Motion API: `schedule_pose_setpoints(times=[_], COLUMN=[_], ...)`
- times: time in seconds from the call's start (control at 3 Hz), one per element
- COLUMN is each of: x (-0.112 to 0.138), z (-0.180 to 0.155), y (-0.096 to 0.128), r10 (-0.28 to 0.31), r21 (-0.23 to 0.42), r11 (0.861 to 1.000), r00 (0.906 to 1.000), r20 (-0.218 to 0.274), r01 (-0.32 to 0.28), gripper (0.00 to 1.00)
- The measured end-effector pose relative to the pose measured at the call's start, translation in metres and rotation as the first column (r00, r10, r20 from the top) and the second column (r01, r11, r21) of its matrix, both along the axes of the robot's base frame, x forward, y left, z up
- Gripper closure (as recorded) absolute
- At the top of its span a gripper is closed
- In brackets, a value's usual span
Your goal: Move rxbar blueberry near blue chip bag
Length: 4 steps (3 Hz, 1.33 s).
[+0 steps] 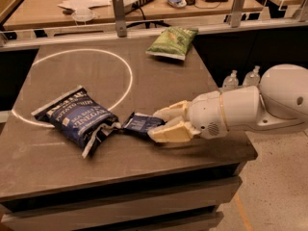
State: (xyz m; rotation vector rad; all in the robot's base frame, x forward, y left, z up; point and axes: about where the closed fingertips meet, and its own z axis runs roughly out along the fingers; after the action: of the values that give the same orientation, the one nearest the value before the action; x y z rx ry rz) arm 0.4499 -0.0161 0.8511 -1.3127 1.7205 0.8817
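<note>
The rxbar blueberry (140, 124) is a small dark navy wrapper lying low over the grey table, right beside the right end of the blue chip bag (76, 118). The chip bag is large, crinkled, navy with white lettering, at the table's left front. My gripper (162, 124) reaches in from the right, its cream fingers (171, 131) opening at the bar's right end. The bar's left tip nearly touches the bag's torn white edge.
A green chip bag (173, 41) lies at the table's back right. A white circle line (122, 61) is marked on the table (159, 85). The table's front edge is just below the gripper. A cluttered desk stands behind a rail; bottles (241, 78) sit to the right.
</note>
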Motion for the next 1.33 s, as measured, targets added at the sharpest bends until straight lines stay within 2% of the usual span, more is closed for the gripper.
schedule_pose_setpoints(times=[0.33,1.0,1.33], x=[-0.012,-0.017,-0.003], z=[-0.005,-0.007,-0.002], y=[0.004,0.004,-0.014], r10=[-0.004,-0.011,-0.074], r21=[-0.008,-0.015,-0.009], r11=[1.0,1.0,0.997], r00=[0.9998,0.9995,0.9972], r20=[-0.02,-0.029,-0.01], r01=[0.004,0.011,0.074], gripper=[0.51,0.05,0.0])
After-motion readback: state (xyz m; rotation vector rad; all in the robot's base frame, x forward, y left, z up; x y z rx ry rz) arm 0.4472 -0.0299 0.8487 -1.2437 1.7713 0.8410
